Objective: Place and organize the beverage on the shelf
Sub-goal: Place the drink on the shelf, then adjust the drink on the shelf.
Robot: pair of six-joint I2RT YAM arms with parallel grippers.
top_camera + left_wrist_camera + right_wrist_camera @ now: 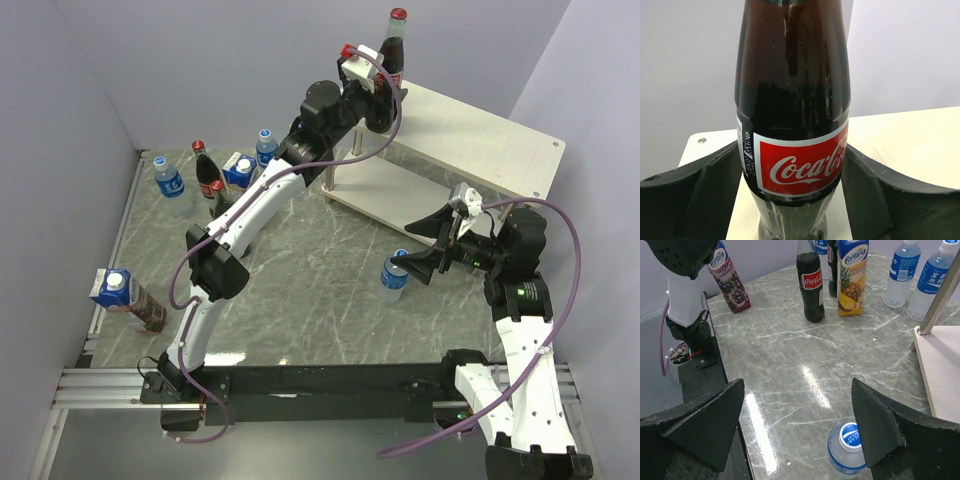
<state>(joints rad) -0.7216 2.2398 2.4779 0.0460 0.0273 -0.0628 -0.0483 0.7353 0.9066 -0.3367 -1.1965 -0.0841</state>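
From above, the left gripper [388,95] is around a cola bottle [395,45] standing at the far left corner of the shelf [490,140] top.

Its wrist view shows fingers [705,195] right beside the bottle; I cannot tell if they squeeze it.

The right gripper [797,385] is wide, over a water bottle [847,450] on the table [790,355].

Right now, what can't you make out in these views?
Left wrist: cola cap and base cut off by the frame edges; whether the left gripper touches it is unclear.
Top: shelf lower board partly hidden under the upper one.
Right wrist: shelf cut off by the right edge; only a corner and a leg show.
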